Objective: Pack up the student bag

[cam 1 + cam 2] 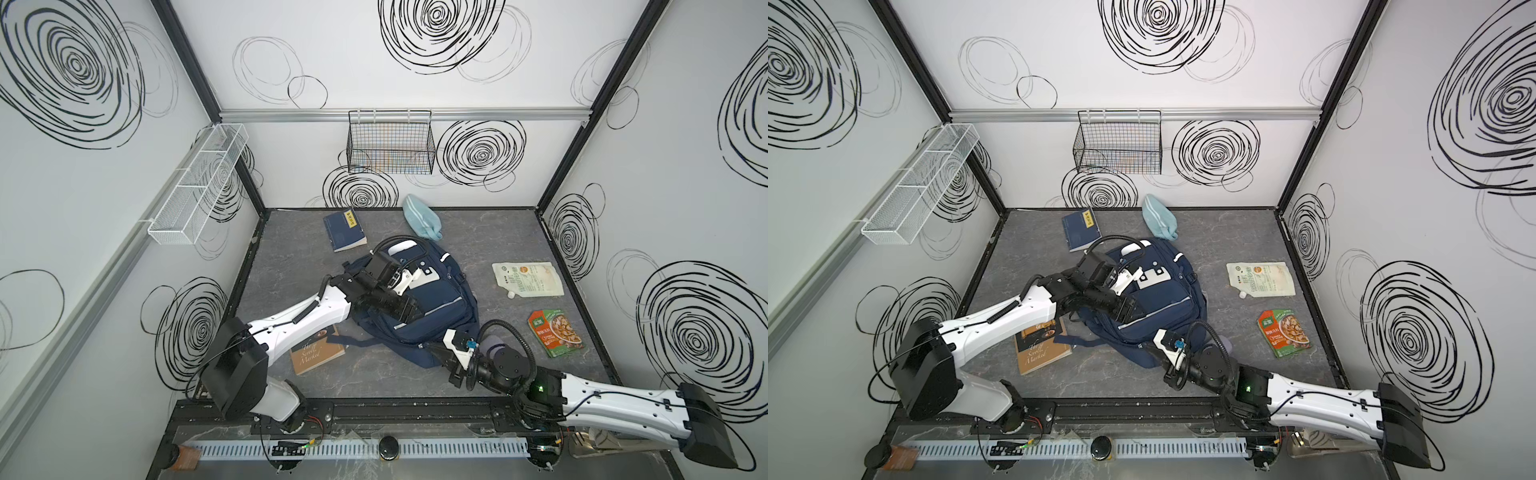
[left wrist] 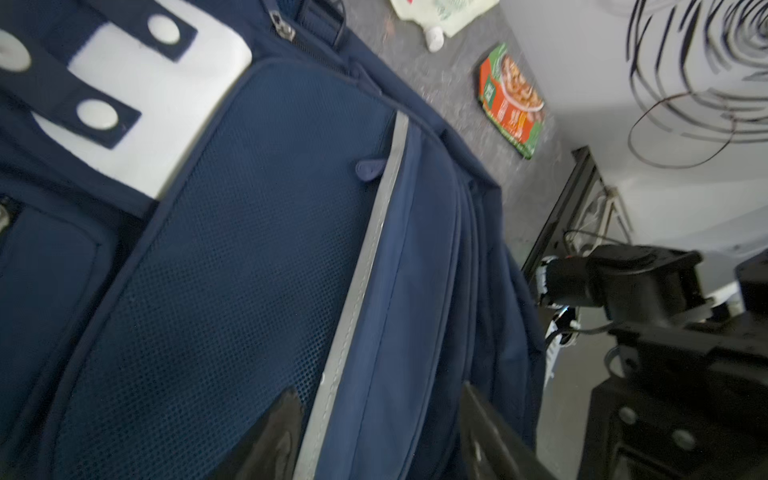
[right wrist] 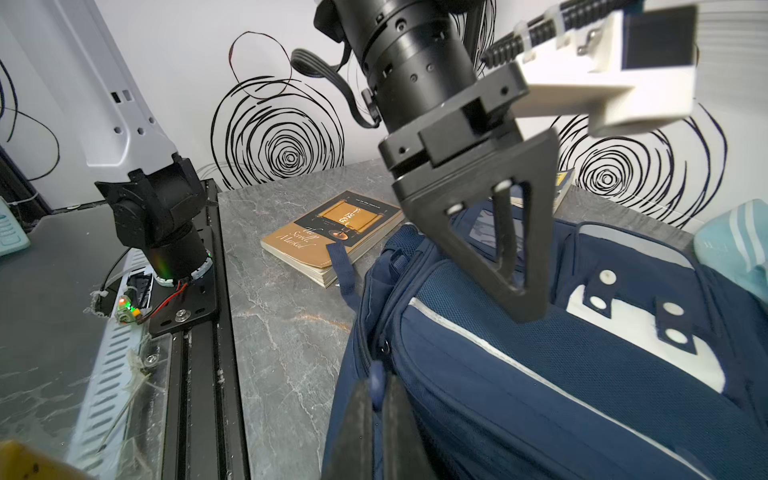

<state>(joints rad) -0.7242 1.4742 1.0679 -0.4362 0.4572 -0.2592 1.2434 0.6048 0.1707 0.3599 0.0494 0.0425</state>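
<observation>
The student bag (image 1: 446, 299) (image 1: 1169, 305), navy with silver stripes and a white patch, lies flat in the middle of the table in both top views. My left gripper (image 1: 409, 312) (image 2: 382, 419) hovers open just over its mesh front pocket (image 2: 249, 270), one fingertip (image 2: 284, 428) on each side of a silver stripe (image 2: 361, 282), holding nothing. My right gripper (image 1: 432, 345) (image 3: 379, 401) is at the bag's near edge, shut on a small blue zipper pull (image 3: 377, 380). The bag's inside is hidden.
A brown book (image 1: 318, 353) lies partly under the left arm. A navy book (image 1: 344, 230) and a light blue pouch (image 1: 422, 222) lie behind the bag. A white spout pouch (image 1: 528, 278) and a green-and-red packet (image 1: 555, 332) lie to the right. Wire baskets (image 1: 390, 143) hang on the walls.
</observation>
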